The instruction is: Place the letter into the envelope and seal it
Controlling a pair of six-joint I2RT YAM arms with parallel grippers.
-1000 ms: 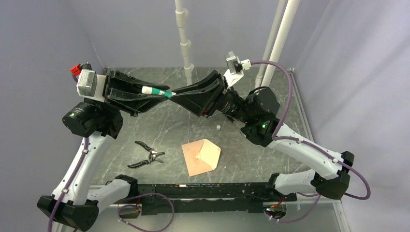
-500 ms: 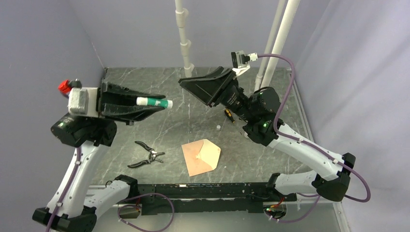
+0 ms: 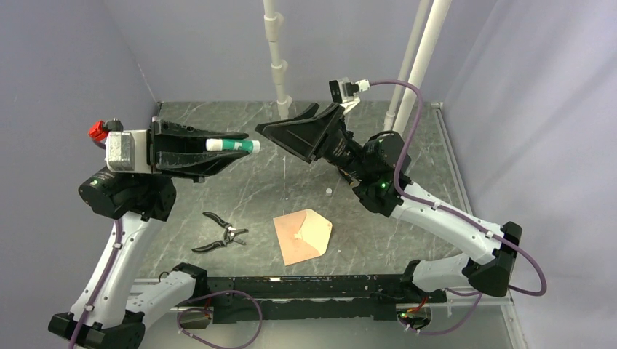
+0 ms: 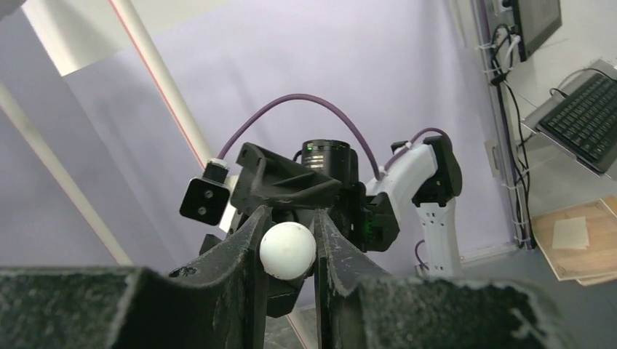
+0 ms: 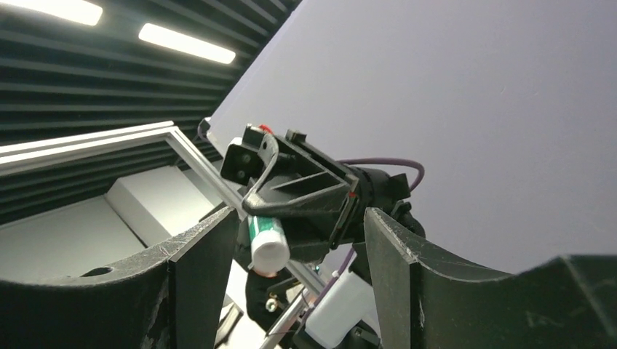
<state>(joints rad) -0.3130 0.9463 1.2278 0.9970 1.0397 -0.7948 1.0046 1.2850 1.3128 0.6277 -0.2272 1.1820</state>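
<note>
- Envelope lies flat on the table near the front edge, between the two arm bases; it is well below both grippers and neither touches it
- Its pointed flap lies open toward the right with the paler inner face up, so the sealing is not yet done
- Letter: no separate sheet shows anywhere on the table; I judge it is already inside the envelope, though the pictures cannot prove this
- Left gripper is raised high over the left of the table, clenched on a glue stick; the stick lies along the fingers, its white end poking past the tips toward the other arm
- Right gripper is raised opposite it, fingers spread wide with nothing in them; it faces the stick's white end but is apart from it
- I cannot tell whether that white end is a cap or bare glue
- Pliers lie left of the envelope, apart from it, and seem to have no part in the job
- Done, by my reading: the letter is in and the glue is in hand
- Left to do: ready the stick if it is capped, bring it down to the flap and spread glue, then fold the flap shut and press it
</note>
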